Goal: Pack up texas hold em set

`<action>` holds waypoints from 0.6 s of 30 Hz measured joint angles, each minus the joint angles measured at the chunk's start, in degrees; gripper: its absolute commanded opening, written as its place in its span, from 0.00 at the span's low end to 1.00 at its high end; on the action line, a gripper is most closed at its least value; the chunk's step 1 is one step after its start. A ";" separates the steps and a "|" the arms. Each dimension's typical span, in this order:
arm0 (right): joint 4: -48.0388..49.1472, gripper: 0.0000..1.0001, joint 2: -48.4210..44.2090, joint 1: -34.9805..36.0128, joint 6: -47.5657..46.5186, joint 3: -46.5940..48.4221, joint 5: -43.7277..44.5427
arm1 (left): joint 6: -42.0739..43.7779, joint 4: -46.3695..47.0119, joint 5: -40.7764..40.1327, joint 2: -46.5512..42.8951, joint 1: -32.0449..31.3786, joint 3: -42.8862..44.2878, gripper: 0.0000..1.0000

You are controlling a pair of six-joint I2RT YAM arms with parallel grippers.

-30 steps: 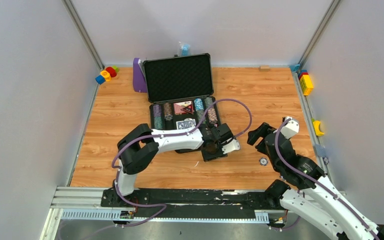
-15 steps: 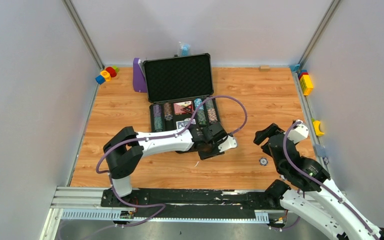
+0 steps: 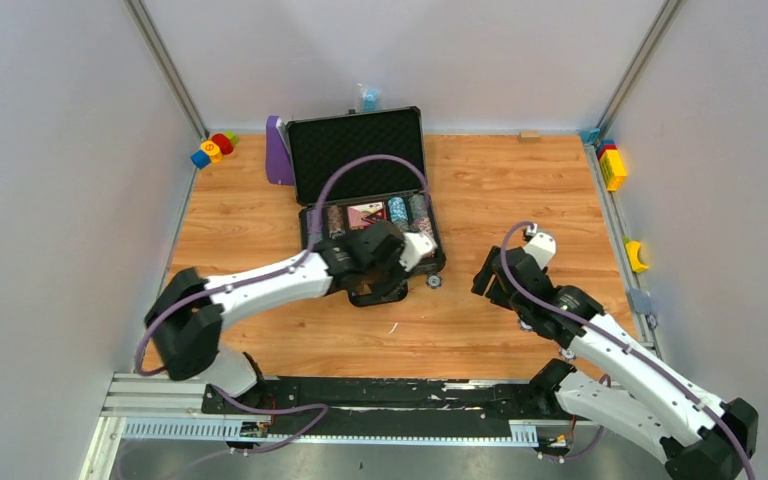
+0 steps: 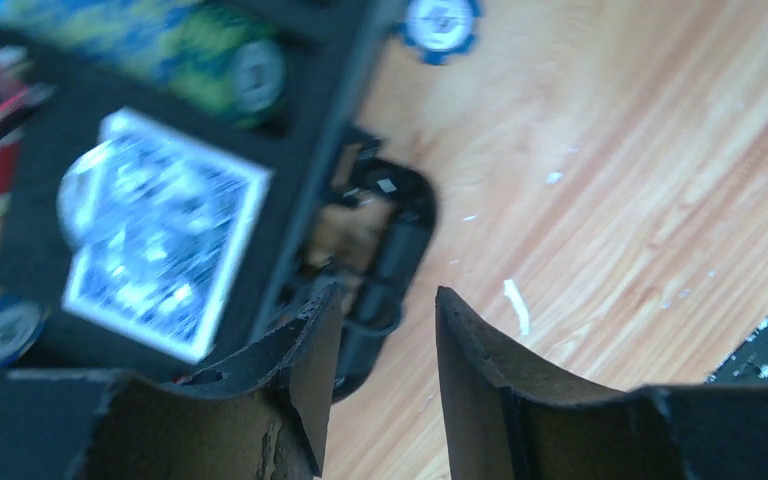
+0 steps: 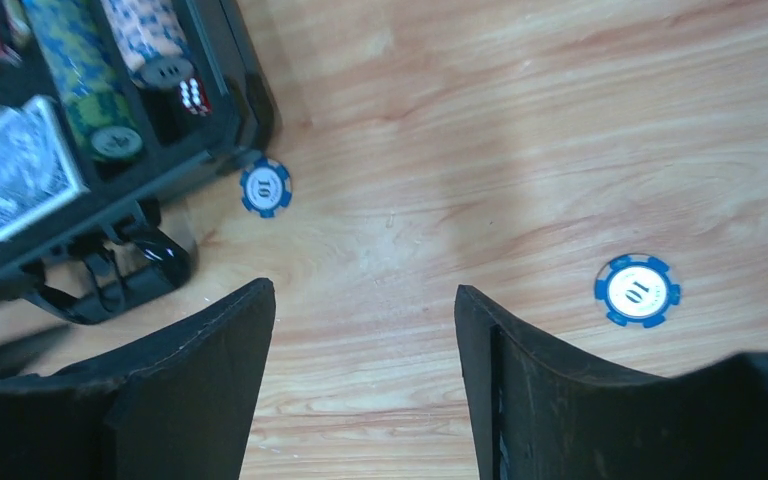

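The briefcase [image 3: 357,150] stands open, mostly filled; near chip [image 5: 266,187] and two far chips [image 5: 637,291] lie loose on the tabletop [image 5: 480,90] at its 4 o'clock. Left end effector [image 4: 380,300] and right end effector [image 5: 360,295] gape empty.

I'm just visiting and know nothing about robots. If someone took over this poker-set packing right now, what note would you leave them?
Left gripper: open, empty, near the case's handle.
Right gripper: open, empty, above bare table.
Case: open, lid up.
Done: chip rows and a card deck sit in the foam.
Left: three chips lie on the table, one by the case's corner, two further out. Put them in, then shut the lid.
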 measured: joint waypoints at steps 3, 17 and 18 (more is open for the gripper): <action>4.37 0.67 3.85 -2.08 -3.26 -2.56 -6.05 | -3.32 2.75 -0.04 -8.63 4.85 -5.97 0.52; 12.76 0.62 36.28 -3.19 -14.25 9.51 -24.26 | -15.02 10.99 -3.02 -34.27 17.40 -25.66 0.71; 13.35 0.62 37.31 -3.21 -14.38 9.68 -24.55 | -15.34 11.32 -3.74 -35.76 17.44 -26.64 0.72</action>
